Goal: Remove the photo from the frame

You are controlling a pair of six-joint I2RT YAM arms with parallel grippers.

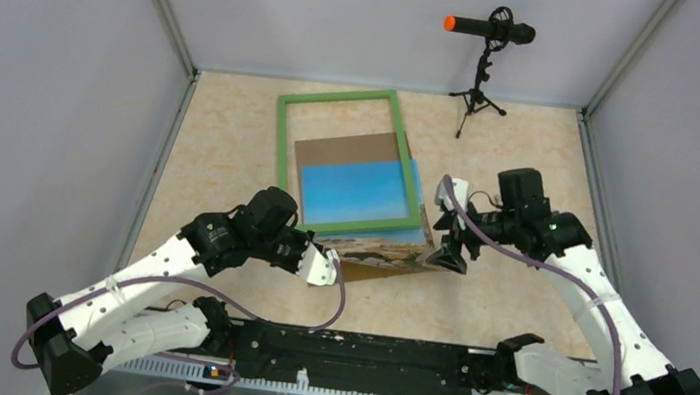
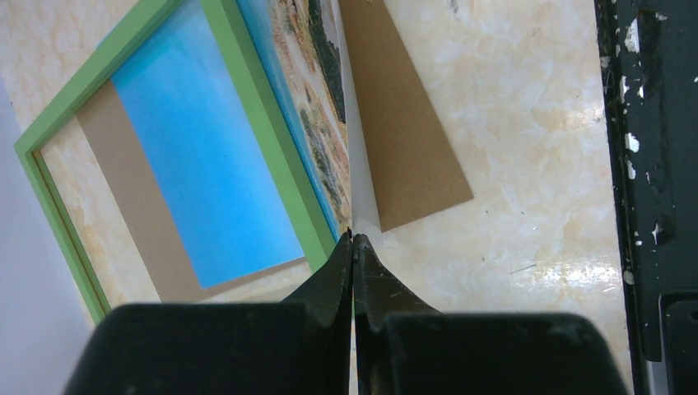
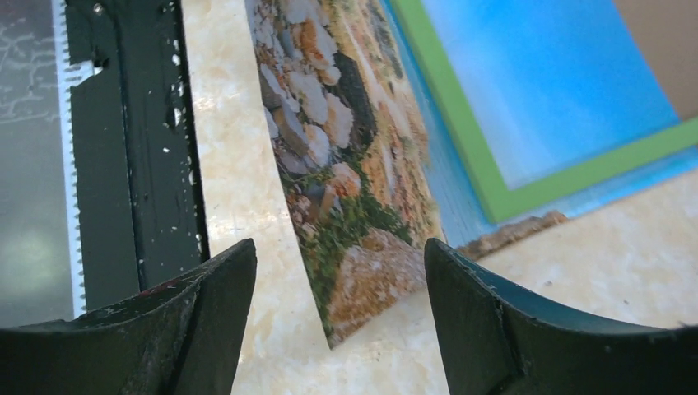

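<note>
1. Top view: the frame (image 1: 338,97) lies flat on the table. The photo (image 1: 357,190) sticks out from under its near rail, over a brown board (image 1: 342,146). The left gripper (image 1: 325,267) is closed at the photo's near-left corner, and the right gripper (image 1: 450,250) is open at the near-right corner. The photo's near edge is bent up, probably to slide it clear of the frame.
2. Left wrist: the fingers (image 2: 333,276) are pressed together. The photo's thin edge runs into their tips, so they seem to pinch it. The frame lies to one side of the tips and the board to the other, both beyond them.
3. Right wrist: the fingers (image 3: 214,288) stand wide apart. The photo's raised rocky corner is between them, touching neither, and the frame lies beyond it. This looks set for a second hold, so that the sheet pulls out straight.
</note>
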